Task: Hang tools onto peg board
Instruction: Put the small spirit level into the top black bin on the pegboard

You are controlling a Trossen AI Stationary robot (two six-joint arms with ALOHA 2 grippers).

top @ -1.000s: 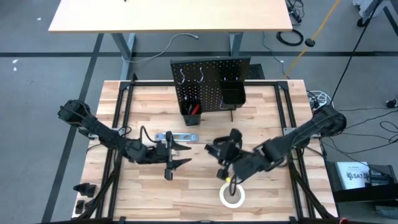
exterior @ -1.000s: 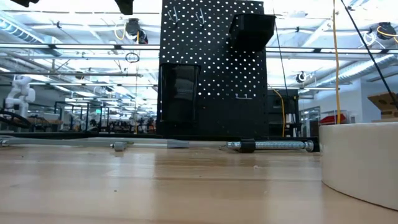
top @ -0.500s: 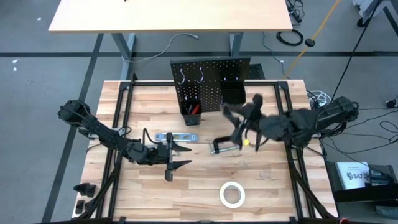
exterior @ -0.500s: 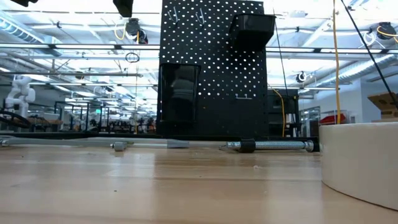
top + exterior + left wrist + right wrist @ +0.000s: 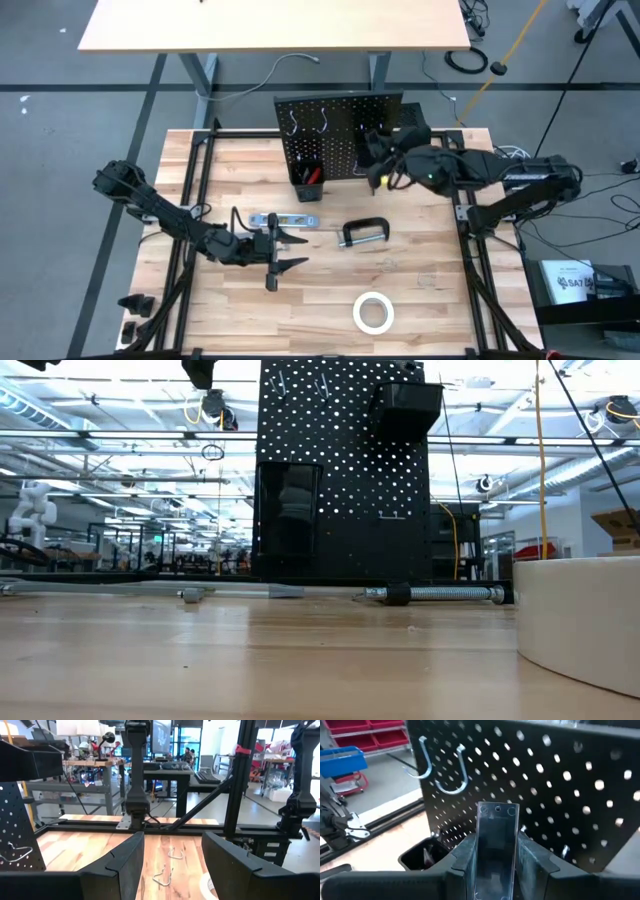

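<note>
Right gripper (image 5: pixel 378 160) up at the peg board (image 5: pixel 335 125), fingers pinching a small clear plastic case (image 5: pixel 496 850) upright between them, apparently so it can drop into the upper black bin (image 5: pixel 376 152) or meet a silver hook (image 5: pixel 454 772); what the case contains cannot be told. Left gripper (image 5: pixel 283 248) waits well above the table near the silver level (image 5: pixel 283 219), jaws spread and empty. High view shows C-clamp (image 5: pixel 362 233) and white tape roll (image 5: pixel 373 313) not yet hung; only the right wrist view shows the case.
</note>
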